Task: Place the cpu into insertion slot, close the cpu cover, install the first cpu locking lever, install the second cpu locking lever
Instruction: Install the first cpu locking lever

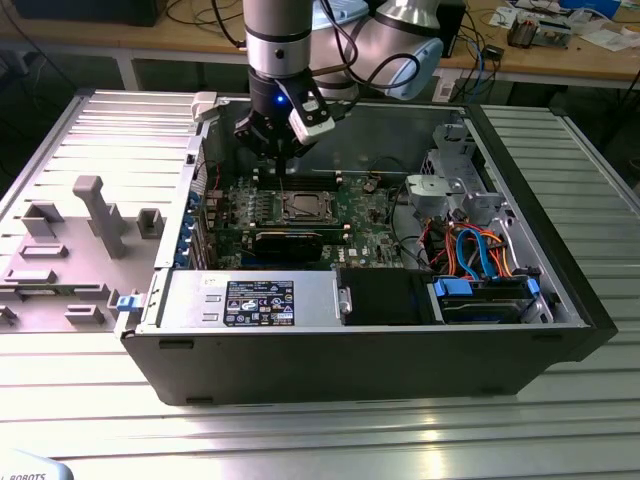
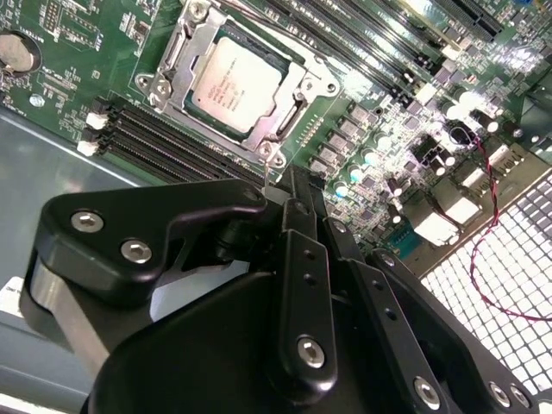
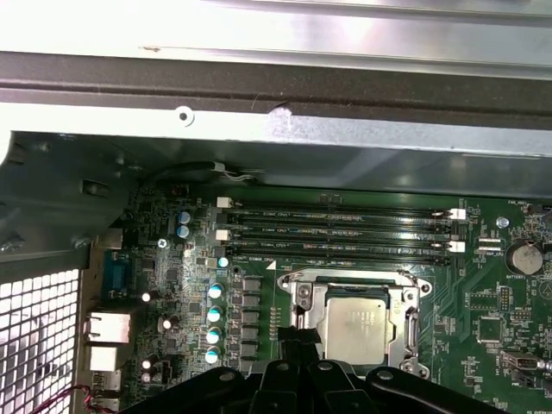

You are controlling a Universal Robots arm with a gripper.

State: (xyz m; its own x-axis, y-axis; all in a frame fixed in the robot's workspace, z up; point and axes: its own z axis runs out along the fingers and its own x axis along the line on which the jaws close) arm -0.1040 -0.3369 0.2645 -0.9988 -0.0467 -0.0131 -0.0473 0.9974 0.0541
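Note:
The cpu (image 2: pixel 235 84) lies flat in the insertion slot (image 2: pixel 172 52) on the green motherboard, its silvery top facing up. The cpu cover (image 2: pixel 297 102) sits down around it as a metal frame. In the exterior view the slot with the cpu (image 1: pixel 303 207) is in the middle of the open computer case. My gripper (image 1: pixel 282 165) hangs just above and behind the slot, touching nothing. Its black fingers (image 2: pixel 304 259) come together at a narrow tip (image 2: pixel 291 181) close to the socket's corner, shut and holding nothing. The first wrist view shows the cpu (image 3: pixel 355 326) right beyond the fingertips (image 3: pixel 297 345).
Black memory slots (image 3: pixel 341 233) run beside the socket. A long black card (image 1: pixel 290 243) lies in front of it. The power supply (image 1: pixel 250 300) and drive bay with blue and orange cables (image 1: pixel 480 250) fill the case front. A grey fixture tray (image 1: pixel 80 235) stands at the exterior view's left.

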